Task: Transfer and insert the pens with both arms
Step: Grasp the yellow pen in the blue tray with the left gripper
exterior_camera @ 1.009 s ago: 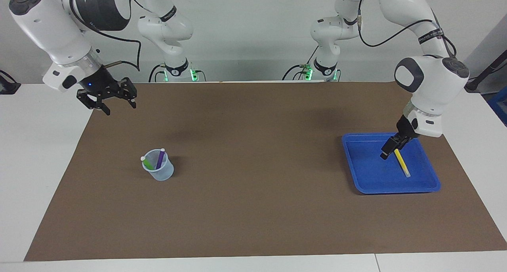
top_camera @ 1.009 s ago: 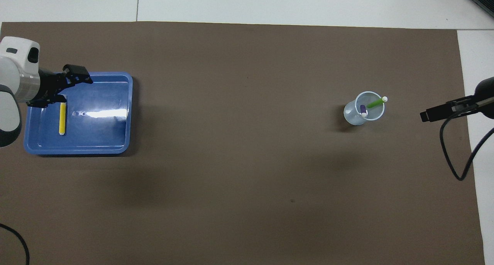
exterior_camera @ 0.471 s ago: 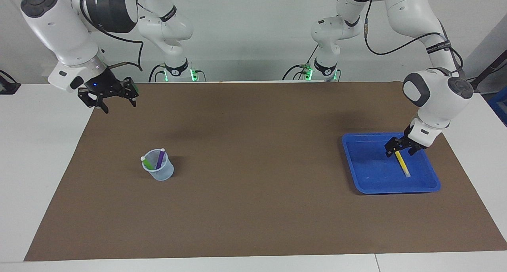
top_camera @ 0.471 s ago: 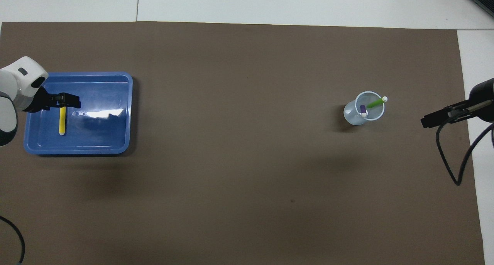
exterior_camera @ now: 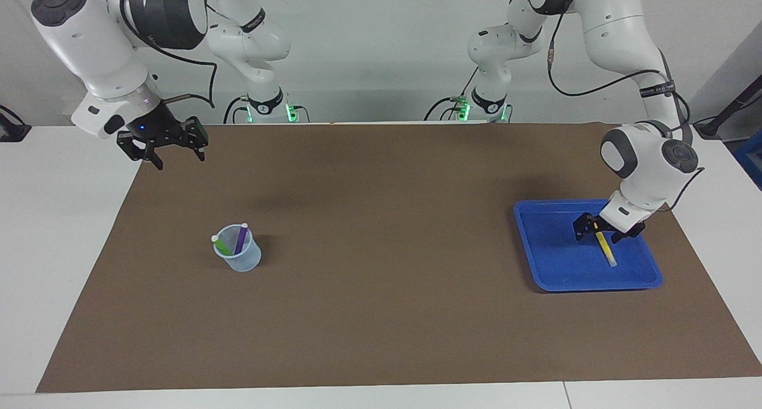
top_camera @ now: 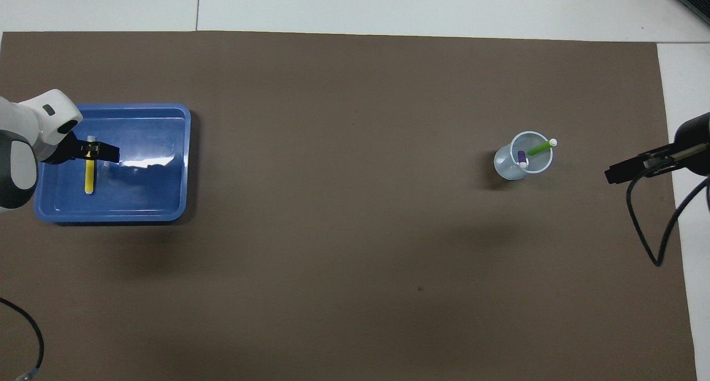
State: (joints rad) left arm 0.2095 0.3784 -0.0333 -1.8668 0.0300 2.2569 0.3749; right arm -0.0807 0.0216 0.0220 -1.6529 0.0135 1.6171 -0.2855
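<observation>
arms (exterior_camera: 619,28): white, rounded | joint covers: dark grey | cables: black, looping | grippers: small, black

A big white table (exterior_camera: 53,230) fills the room's middle. A brown mat (exterior_camera: 381,248) lies flat on it and covers most of the top. White strips of table show along three edges of the mat. A thin line (top_camera: 198,6) runs across the white part at one edge, where two table pieces meet. The wall (exterior_camera: 369,52) past the table is plain and pale grey. Little green lights (exterior_camera: 292,112) glow low down by the wall. Soft light falls from above and makes faint dark shadows on the mat. Something blue (exterior_camera: 751,159) peeks in at one side of the room.
</observation>
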